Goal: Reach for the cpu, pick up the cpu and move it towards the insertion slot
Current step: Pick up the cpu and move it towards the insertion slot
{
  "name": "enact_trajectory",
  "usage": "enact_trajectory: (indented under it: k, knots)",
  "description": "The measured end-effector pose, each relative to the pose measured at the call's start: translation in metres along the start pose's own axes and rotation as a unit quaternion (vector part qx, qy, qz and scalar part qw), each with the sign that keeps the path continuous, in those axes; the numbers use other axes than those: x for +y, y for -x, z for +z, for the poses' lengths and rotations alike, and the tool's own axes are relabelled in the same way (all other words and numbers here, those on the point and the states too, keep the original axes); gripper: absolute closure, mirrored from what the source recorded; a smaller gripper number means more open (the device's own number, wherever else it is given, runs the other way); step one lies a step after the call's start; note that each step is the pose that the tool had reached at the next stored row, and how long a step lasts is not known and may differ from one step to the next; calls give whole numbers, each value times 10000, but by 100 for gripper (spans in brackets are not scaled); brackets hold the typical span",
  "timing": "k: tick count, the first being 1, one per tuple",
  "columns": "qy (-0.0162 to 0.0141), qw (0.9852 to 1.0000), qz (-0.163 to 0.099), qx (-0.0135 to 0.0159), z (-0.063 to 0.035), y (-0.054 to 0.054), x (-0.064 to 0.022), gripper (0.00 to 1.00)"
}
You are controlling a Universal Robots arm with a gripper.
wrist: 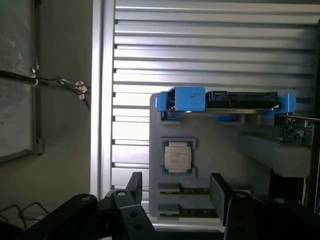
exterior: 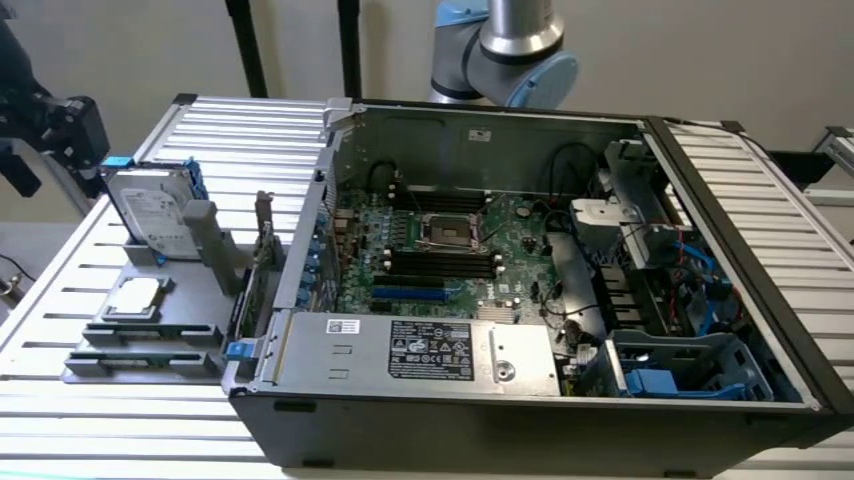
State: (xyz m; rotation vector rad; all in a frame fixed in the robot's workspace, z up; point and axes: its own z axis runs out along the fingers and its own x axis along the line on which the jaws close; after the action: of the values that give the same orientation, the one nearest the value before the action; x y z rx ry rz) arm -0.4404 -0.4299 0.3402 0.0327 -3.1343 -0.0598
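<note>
Though hardly begun, stood at the reach and no further. Found the cpu (exterior: 135, 297) lying flat in a shallow recess of the grey fixture (exterior: 194, 295), on the slatted counter (exterior: 227, 125) at the exterior view's left of the open computer case (exterior: 534, 430). Untouched, unlifted. Kept the jaws wide and empty in the wrist view, black and angular, hanging clear of the chip, with its pale face showing in the gap between them. No contact anywhere.

Left undone, by all appearance: the closing-in, the grip, the lift and the carry to the insertion slot (exterior: 445, 232). Placed that well apart from the chip, inside the case on the green motherboard (exterior: 521, 225).

As for make and shape: a small flat square with a dull silver metal lid and a thin green rim, printing too small to read. Smooth matt grey plastic for the fixture, blocky, cut with pockets and ledges. Bright ribbed metal for the counter, long parallel slats catching the light. Beside the chip, on edge in the same fixture, a larger silver hard drive (exterior: 144, 210) in a blue bracket. At the slot, a shiny metal frame around a dark centre, flanked by long narrow black memory slots. Dark sheet-metal walls around it all.
</note>
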Motion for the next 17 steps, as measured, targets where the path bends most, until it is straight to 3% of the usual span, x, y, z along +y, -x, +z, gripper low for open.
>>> enact_trajectory:
  k: [7,9,14,17]
  knots:
    - [0,10000,-9,0,122,3,-143,35]
    - [-1,10000,-47,2,157,23,-149,35]
    - [-49,9998,-174,8,248,100,-154,35]
    - [-57,9997,-252,11,303,125,-155,35]
